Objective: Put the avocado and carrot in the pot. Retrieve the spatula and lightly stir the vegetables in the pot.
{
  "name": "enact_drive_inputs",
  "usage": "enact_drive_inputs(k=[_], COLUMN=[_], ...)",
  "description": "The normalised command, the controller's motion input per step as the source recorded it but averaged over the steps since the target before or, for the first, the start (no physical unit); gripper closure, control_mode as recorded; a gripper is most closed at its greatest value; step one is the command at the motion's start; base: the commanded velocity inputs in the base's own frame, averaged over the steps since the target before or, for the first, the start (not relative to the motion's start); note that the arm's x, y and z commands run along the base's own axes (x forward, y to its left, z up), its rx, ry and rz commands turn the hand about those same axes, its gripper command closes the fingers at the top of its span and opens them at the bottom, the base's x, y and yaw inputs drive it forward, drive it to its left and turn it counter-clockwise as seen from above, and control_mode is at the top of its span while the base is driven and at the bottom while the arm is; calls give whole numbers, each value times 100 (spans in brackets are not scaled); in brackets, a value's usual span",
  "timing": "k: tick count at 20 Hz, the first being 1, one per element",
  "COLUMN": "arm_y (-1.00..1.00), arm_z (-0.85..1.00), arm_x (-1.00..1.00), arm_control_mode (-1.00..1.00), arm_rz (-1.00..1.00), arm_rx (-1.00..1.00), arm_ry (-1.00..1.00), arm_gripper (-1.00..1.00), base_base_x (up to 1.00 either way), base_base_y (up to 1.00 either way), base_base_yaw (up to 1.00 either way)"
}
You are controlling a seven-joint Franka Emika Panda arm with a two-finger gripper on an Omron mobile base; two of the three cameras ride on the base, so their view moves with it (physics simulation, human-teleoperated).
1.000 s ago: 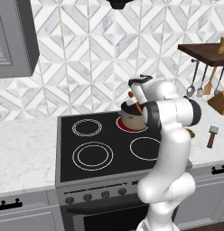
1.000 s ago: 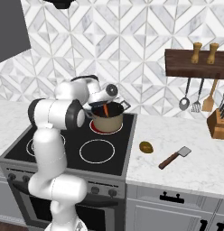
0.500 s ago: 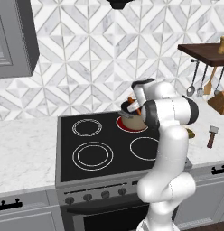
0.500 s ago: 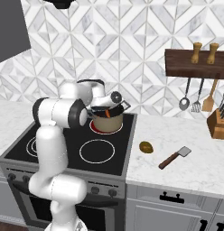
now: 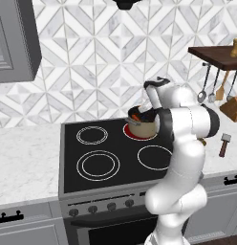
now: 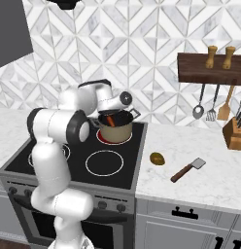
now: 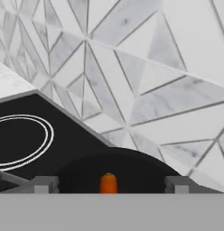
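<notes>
A black glass stovetop (image 5: 106, 153) with four ringed burners is set into a white marble counter (image 6: 200, 175), against a wall of grey and white diamond tiles. The white robot arm bends over the back right burner, which glows red.

On that burner stands the small round tan-beige pot (image 6: 115, 129) with a dark rim. The gripper (image 6: 109, 119) hangs just over the pot's mouth. In the hand view its two dark fingertips (image 7: 45, 184) stand wide apart, and the slim bright orange carrot (image 7: 108, 182) shows between them, touching neither, over the pot's dark inside. In the right base view the carrot (image 6: 110, 120) sits at the pot's mouth; whether it rests on the bottom cannot be told.

On the counter right of the stove lies a small brownish-green oval piece (image 6: 157, 158). Near it, further right, lies the spatula (image 6: 188, 169), with its dark reddish-brown handle and flat grey head.
</notes>
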Motion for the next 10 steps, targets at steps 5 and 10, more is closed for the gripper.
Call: enact_drive_inputs(k=[5,10], arm_y=[-45,-60], arm_z=[69,-11], arm_x=[-100,-100], arm_control_mode=[-100,-100], arm_rz=[0,0], arm_rx=[0,-8], arm_ry=[0,5], arm_gripper=[-100,-100], base_base_x=[0,0], base_base_y=[0,0], base_base_yaw=[0,0])
